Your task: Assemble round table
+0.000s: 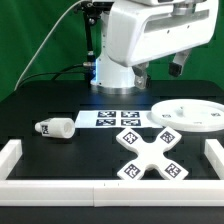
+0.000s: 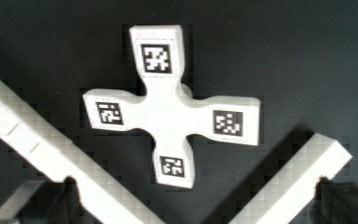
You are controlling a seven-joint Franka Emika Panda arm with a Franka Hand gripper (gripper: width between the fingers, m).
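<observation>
The white X-shaped cross base [image 1: 148,152] sits tilted on the black table near the front, with a tag on each arm. It fills the middle of the wrist view [image 2: 172,112]. The large round disc [image 1: 188,115] lies flat at the exterior view's right. The short cylindrical leg [image 1: 57,127] lies on its side at the exterior view's left. My gripper [image 2: 197,198] is open and empty, high above the cross base. Its dark fingertips [image 2: 51,197] show far apart at the edge of the wrist view. In the exterior view both fingers show below the arm's white body.
The marker board [image 1: 110,118] lies flat behind the cross base. A low white rail [image 1: 110,190] borders the table at the front and both sides. Two stretches of it [image 2: 34,130] cross the wrist view. The arm's base stands at the back.
</observation>
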